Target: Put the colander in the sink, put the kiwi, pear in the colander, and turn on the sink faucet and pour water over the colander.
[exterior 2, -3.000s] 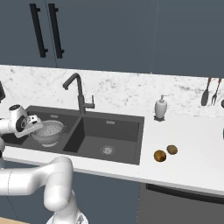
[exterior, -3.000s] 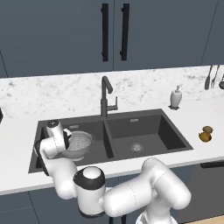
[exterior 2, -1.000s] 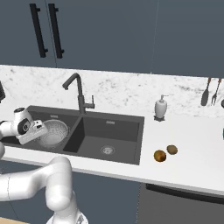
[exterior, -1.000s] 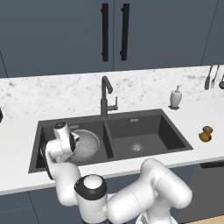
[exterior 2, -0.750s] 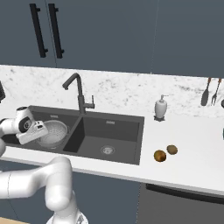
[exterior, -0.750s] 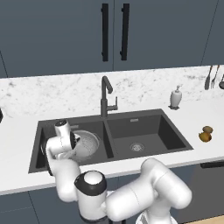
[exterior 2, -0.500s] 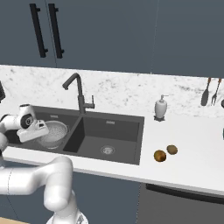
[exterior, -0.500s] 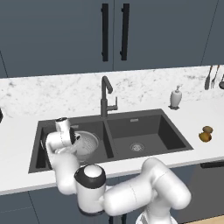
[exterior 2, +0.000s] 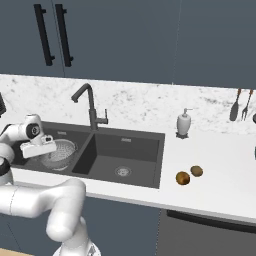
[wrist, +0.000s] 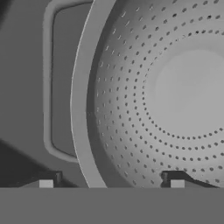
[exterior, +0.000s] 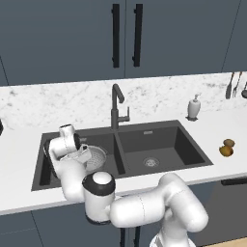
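The silver perforated colander [exterior: 98, 159] [exterior 2: 61, 152] [wrist: 175, 96] sits in the left basin of the dark double sink [exterior: 164, 144] [exterior 2: 131, 152]. My gripper [exterior: 84, 154] [exterior 2: 43, 148] [wrist: 111, 183] hovers just over the colander's left rim, open; the rim runs between the spread fingertips [wrist: 46, 183] without being pinched. The kiwi [exterior: 228, 143] [exterior 2: 196, 171] and the pear [exterior: 225, 151] [exterior 2: 183, 178] lie side by side on the counter right of the sink. The faucet [exterior: 116, 106] [exterior 2: 90, 107] stands behind the divider, with no water running.
A white soap dispenser [exterior: 194, 107] [exterior 2: 184, 123] stands behind the sink's right end. Utensils [exterior: 234, 84] [exterior 2: 240, 106] hang on the wall at the far right. Dark cabinets hang above the marble counter [exterior: 29, 130].
My jaws have gone from shut on the colander's rim to open. The colander has settled into the left basin, and the hand has risen slightly.
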Robot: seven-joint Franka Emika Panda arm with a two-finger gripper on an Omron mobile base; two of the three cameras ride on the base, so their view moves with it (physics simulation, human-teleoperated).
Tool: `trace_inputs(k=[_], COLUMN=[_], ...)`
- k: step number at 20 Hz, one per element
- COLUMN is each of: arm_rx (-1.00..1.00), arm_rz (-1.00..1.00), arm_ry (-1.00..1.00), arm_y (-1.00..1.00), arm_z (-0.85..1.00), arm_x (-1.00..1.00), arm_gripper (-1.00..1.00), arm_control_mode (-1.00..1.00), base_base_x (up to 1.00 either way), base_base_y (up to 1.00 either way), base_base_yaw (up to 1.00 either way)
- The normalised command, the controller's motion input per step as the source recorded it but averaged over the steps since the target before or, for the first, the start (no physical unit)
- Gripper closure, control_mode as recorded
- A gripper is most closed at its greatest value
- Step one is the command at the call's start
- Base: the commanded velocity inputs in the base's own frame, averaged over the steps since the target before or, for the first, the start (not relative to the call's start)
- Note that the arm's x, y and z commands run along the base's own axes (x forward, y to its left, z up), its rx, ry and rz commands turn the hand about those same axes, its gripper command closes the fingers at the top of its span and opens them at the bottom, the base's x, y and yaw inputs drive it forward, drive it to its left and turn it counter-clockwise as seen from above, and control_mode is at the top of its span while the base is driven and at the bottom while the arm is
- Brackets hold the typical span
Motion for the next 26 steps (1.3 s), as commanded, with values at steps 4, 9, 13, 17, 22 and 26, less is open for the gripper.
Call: trace_inputs(k=[4, 9, 13, 17, 22, 26], arm_rx=[-0.02, 0.0, -0.01, -0.04, -0.05, -0.01], arm_rz=[0.0, 0.0, 0.0, 0.0, 0.0, 0.0], arm_ry=[0.01, -0.02, -0.09, -0.13, -0.25, -0.41], arm_y=[0.0, 0.0, 0.0, 0.0, 0.0, -0.11], arm_z=[0.28, 0.64, 0.71, 0.44, 0.37, 0.62], arm_x=[0.0, -0.25, -0.72, -0.98, -1.0, -0.96], arm_gripper=[-1.0, -1.0, -1.0, -1.0, -1.0, -1.0], arm_control_mode=[-1.0, -1.0, -1.0, -1.0, -1.0, -1.0], base_base_x=[0.0, 0.0, 0.0, 0.0, 0.0, 0.0], base_base_y=[0.0, 0.0, 0.0, 0.0, 0.0, 0.0], base_base_yaw=[0.0, 0.0, 0.0, 0.0, 0.0, 0.0])
